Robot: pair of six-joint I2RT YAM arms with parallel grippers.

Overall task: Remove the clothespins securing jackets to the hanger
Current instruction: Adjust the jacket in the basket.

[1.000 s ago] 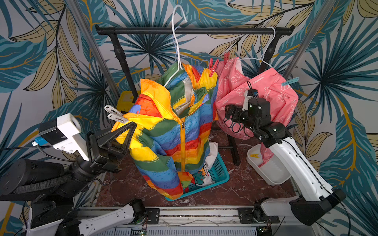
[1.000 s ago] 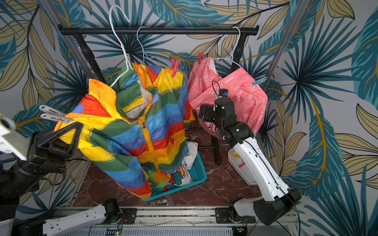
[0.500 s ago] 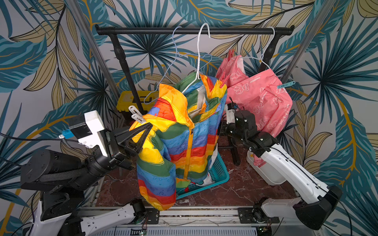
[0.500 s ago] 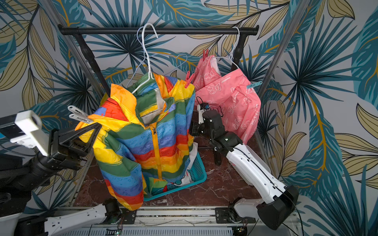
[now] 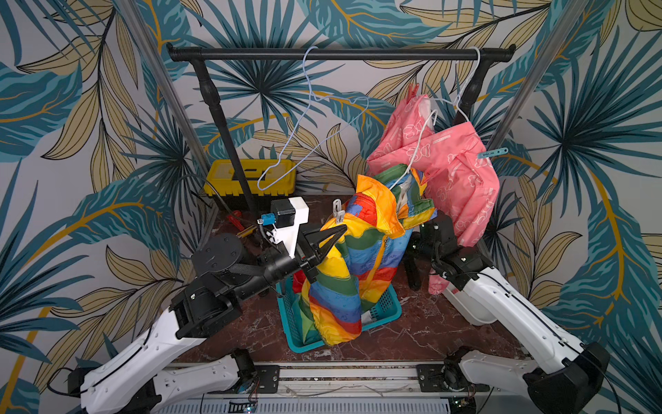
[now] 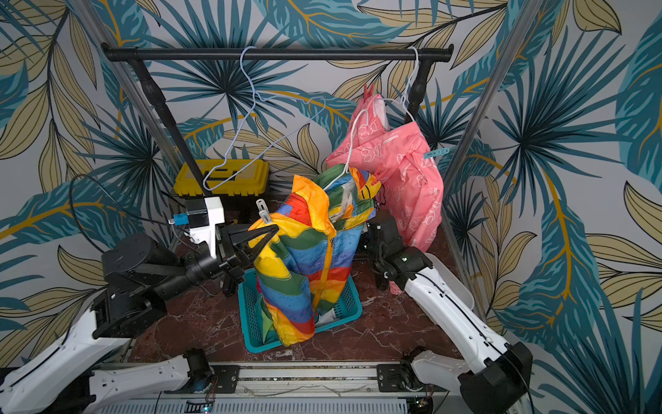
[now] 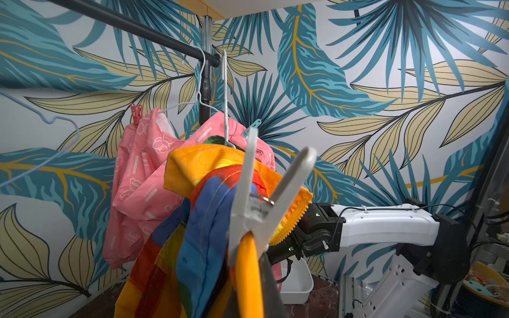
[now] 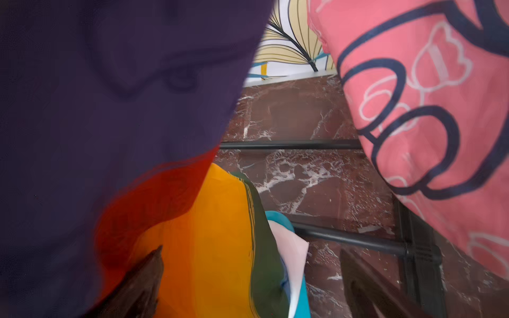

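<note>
The rainbow-striped jacket (image 5: pixel 354 265) hangs low on a white hanger (image 5: pixel 415 150) whose hook is off the rail, with its hem in the teal basket (image 5: pixel 297 340). My left gripper (image 5: pixel 343 228) is shut on its orange shoulder fabric, right under a pale grey clothespin (image 7: pixel 261 198). A red-pink clothespin (image 6: pixel 379 175) clips its other shoulder. The pink bear-print jacket (image 5: pixel 455 179) stays on the rail, held by a red-pink clothespin (image 5: pixel 413 91) and a light blue one (image 5: pixel 494 153). My right gripper (image 8: pixel 256 286) is open behind the rainbow jacket, with its fabric between the fingers.
An empty pale blue wire hanger (image 5: pixel 311 118) dangles from the black rail (image 5: pixel 340 54). A yellow toolbox (image 5: pixel 250 175) sits at the back, and a white bin (image 7: pixel 297 283) stands behind my right arm. The rack's foot bars (image 8: pixel 344 239) cross the marble floor.
The rainbow jacket and its white hanger dropped right, down into the basket. My left gripper followed it, still shut. My right gripper sank behind the jacket.
</note>
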